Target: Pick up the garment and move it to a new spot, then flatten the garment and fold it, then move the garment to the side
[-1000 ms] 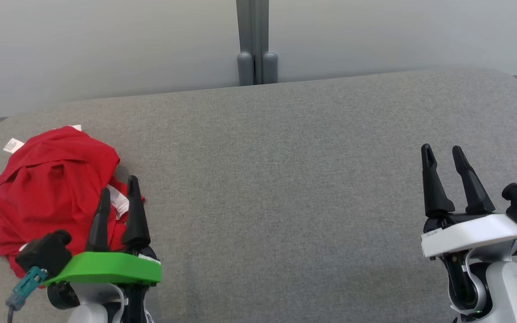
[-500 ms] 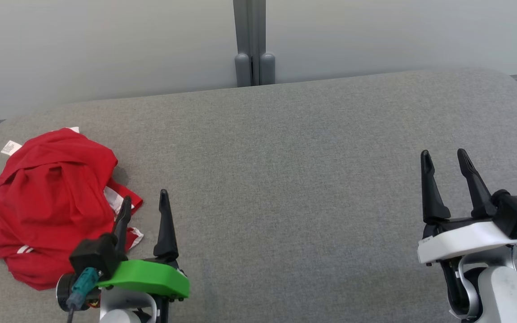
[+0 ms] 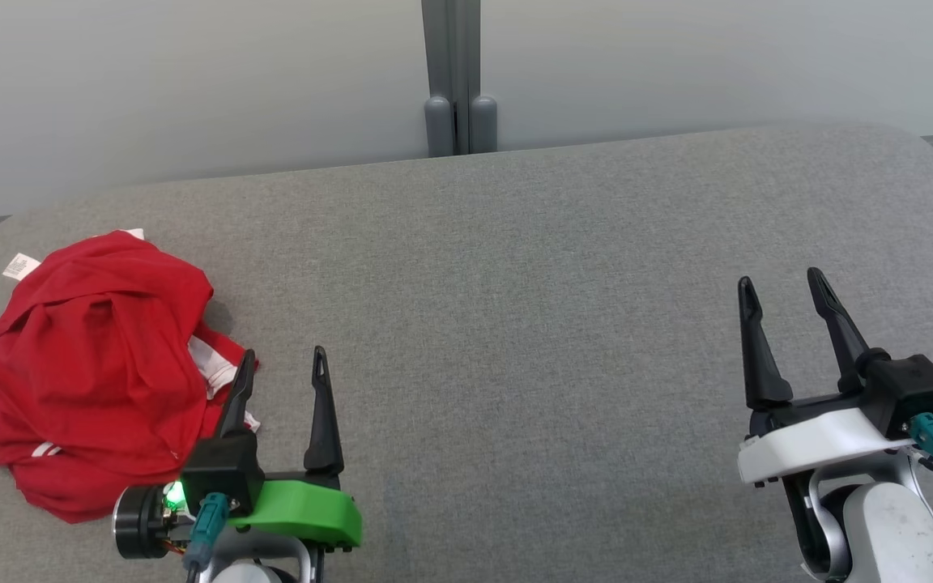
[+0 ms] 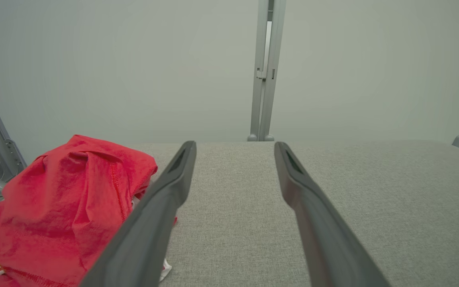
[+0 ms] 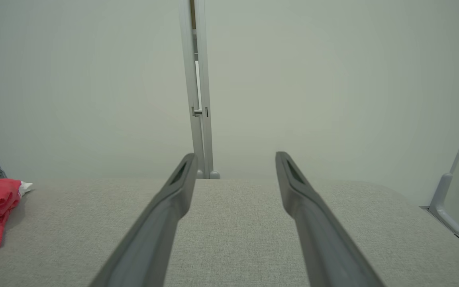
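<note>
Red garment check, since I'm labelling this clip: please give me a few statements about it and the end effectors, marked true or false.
1. The red garment lies crumpled at the left of the grey surface. True.
2. The left end effector is shut on the garment. False: its jaws stand open and hold nothing.
3. The right end effector is open above bare surface. True.
4. The garment is folded flat in the middle. False: it is bunched up at the left.
5. A white label sticks out at the garment's far edge. True.
</note>
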`<state>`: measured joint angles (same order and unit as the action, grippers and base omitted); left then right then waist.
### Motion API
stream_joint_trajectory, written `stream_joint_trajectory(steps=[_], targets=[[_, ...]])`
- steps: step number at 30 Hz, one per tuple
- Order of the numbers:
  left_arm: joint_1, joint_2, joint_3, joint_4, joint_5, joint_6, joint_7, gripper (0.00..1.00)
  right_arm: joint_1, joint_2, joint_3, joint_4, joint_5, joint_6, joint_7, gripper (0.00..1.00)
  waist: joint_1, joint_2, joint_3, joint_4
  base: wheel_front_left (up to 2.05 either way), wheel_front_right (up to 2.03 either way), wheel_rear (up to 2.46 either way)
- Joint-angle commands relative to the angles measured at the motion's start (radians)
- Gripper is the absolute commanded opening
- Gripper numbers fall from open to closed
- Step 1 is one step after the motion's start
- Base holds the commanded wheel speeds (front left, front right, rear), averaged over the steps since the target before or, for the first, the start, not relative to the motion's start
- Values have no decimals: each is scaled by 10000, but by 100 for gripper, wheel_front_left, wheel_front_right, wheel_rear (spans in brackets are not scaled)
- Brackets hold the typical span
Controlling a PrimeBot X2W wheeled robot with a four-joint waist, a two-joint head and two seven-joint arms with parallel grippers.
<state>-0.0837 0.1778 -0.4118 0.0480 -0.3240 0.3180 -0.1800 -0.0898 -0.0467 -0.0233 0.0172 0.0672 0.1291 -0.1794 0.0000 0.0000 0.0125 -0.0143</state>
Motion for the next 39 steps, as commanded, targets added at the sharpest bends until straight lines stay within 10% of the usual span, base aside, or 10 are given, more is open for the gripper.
stream_joint_trajectory(steps=[1,20,39], targets=[[-206,115,-73,-103,193,133,-102,100,-86,-28,49,-107,-146,23,-116,100,0,0,5,4,0,0,0],[759,-1219,1965,296,140,-1893,-522,100,158,-43,244,272,1223,18,-541,100,0,0,-40,19,0,0,0],[789,-1265,1744,512,1040,-1675,-874,100,143,-54,385,447,107,19,-879,100,0,0,-58,15,0,0,0]])
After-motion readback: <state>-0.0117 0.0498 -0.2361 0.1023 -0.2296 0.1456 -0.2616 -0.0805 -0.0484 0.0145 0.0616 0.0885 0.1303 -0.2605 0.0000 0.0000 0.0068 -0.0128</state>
